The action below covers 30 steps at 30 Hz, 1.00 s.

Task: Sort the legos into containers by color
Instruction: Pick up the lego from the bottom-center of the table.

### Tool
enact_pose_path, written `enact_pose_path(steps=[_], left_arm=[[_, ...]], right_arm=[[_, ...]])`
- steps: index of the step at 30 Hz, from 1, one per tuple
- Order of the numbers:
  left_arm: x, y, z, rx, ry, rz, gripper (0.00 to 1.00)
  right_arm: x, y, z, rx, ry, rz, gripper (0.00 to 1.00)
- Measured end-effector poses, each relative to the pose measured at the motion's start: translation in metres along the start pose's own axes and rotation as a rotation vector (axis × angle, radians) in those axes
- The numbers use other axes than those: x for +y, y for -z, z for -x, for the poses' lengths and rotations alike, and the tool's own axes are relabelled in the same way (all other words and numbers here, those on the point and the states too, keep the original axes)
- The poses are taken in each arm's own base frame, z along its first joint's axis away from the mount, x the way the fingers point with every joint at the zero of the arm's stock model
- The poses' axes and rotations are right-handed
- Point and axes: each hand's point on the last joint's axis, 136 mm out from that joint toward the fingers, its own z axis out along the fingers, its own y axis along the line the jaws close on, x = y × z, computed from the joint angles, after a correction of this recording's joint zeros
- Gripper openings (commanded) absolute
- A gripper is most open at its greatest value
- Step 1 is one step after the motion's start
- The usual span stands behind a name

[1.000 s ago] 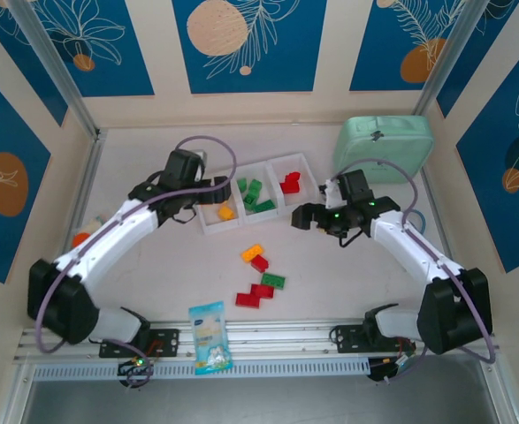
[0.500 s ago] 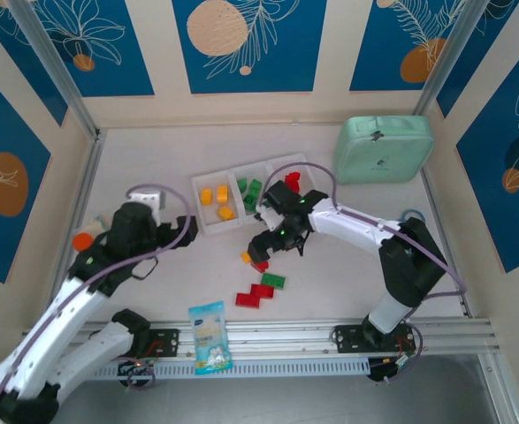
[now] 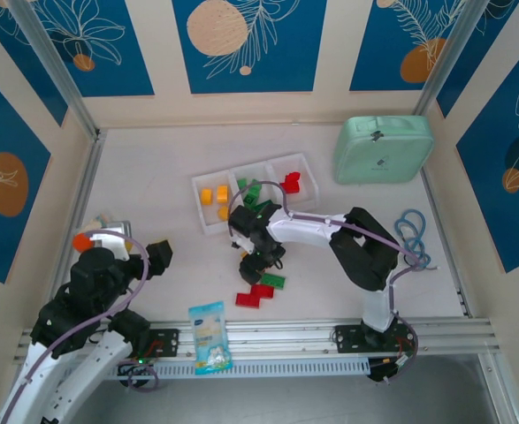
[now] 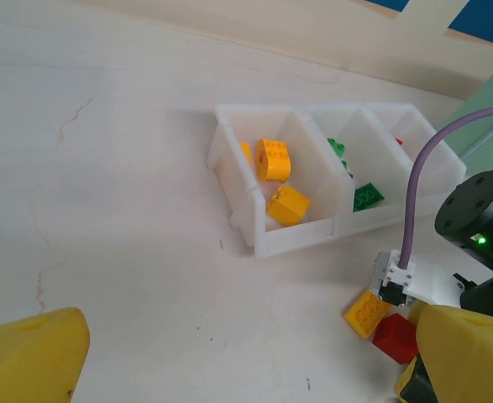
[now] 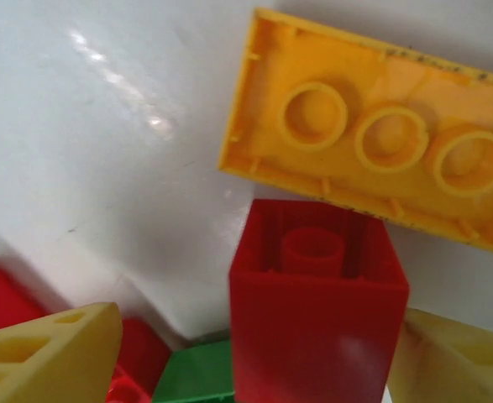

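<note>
— Left side?
— Left gripper (image 3: 156,257), fingers wide apart, empty, well left of tray (image 3: 213,228).
— Tray?
— Yellow legos (image 3: 213,195) in left compartment, green legos (image 3: 252,192) middle, red legos (image 3: 291,183) right.
— Right gripper (image 3: 252,262)?
— Low over loose legos (image 3: 261,290) before tray, fingers apart astride red brick (image 5: 317,311), yellow brick (image 5: 372,159) beside.

No text, number or brand can be read anywhere. The blue-and-white snack packet (image 3: 209,337) carries print too small to make out, and the mint-green case (image 3: 383,150) bears a small dark mark, also illegible.
</note>
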Motion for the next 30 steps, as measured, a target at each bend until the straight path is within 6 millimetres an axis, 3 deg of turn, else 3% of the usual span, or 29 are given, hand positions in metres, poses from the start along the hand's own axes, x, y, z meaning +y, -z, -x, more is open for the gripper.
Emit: enact_pose_path(steps=[7, 15, 19, 25, 30], left_arm=[[0.001, -0.008, -0.005, 0.041, -0.009, 0.02, 0.99], [0.003, -0.012, -0.012, 0.113, -0.065, 0.05, 0.99], [0.001, -0.01, -0.011, 0.125, -0.078, 0.045, 0.99], [-0.005, -0.01, -0.013, 0.139, -0.093, 0.007, 0.99], [-0.015, -0.012, -0.017, 0.159, -0.098, -0.047, 0.99]], right_arm=[[-0.008, -0.003, -0.001, 0.031, 0.016, -0.057, 0.62], [-0.014, -0.003, 0.0, 0.053, 0.038, -0.119, 0.32], [-0.009, 0.002, 0.004, 0.045, 0.052, -0.118, 0.26], [0.004, 0.026, 0.023, -0.036, 0.071, -0.097, 0.22], [0.011, 0.075, 0.033, -0.176, 0.06, -0.057, 0.21]])
